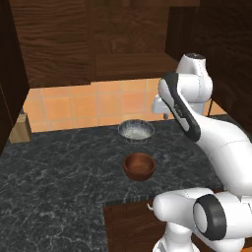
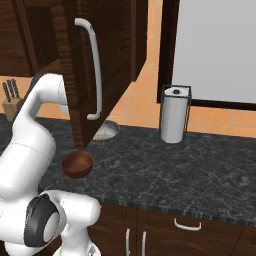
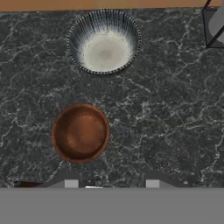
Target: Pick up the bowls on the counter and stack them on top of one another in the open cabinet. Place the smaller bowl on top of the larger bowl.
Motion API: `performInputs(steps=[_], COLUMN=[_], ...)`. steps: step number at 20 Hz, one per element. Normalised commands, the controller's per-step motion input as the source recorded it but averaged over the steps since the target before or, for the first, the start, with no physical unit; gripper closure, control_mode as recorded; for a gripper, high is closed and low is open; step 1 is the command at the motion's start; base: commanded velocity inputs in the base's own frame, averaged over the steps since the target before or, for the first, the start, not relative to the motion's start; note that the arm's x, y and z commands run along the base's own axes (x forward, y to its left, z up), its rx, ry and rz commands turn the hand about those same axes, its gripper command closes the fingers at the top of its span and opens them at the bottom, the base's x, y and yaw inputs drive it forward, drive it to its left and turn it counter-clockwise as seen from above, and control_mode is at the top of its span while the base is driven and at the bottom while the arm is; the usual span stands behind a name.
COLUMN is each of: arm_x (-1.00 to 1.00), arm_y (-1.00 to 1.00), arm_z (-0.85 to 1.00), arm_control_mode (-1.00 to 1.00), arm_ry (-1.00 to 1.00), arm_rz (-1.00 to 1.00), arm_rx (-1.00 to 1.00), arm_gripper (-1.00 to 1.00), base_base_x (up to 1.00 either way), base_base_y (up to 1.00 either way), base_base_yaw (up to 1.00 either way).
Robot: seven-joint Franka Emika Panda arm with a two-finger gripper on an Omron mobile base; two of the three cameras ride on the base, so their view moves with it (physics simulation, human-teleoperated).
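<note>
Sitting on the counter (image 1: 59,167) are both bowls, each upright and empty. The wooden bowl (image 1: 140,166) is nearer the front edge; the grey-blue bowl (image 1: 136,130) stands behind it, closer to the orange tiled wall (image 1: 74,106), with a clear strip of dark marble between them. They do not touch. From the hand's camera the wooden one lies a little to the left of the patterned one and nearer the finger tips (image 3: 71,183).

The gripper (image 3: 111,183) hangs above the counter, looking straight down, holding nothing. Its two tips stand apart with bare marble showing between them, so the jaws are parted, and the wooden bowl lies just off the left tip rather than between the two.

Above, the cabinet (image 1: 128,34) stands with its door (image 2: 102,65) swung out, a long white handle (image 2: 94,70) on it; from the right side that door hides the left part of the grey-blue bowl. Farther right on the counter is a paper towel roll in a wire holder (image 2: 175,114). At the far left a knife block (image 2: 10,102) leans by the wall.
</note>
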Motion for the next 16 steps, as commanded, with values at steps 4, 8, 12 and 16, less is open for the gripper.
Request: performInputs(steps=[4,8,12,16], arm_x=[0.17,-0.09,0.00,0.00], arm_y=[0.17,0.83,1.00,1.00], arm_z=[-0.52,-1.00,-1.00,-0.95], arm_control_mode=[-1.00,-1.00,-1.00,-1.00], arm_ry=[0.09,0.14,0.01,0.00], arm_rz=[-0.01,0.02,0.10,0.07], arm_rx=[-0.21,-0.02,-0.03,-0.24], arm_gripper=[-1.00,-1.00,-1.00,-1.00], base_base_x=[0.00,0.00,0.00,0.00], base_base_y=[0.00,0.00,0.00,0.00], base_base_yaw=[0.00,0.00,0.00,0.00])
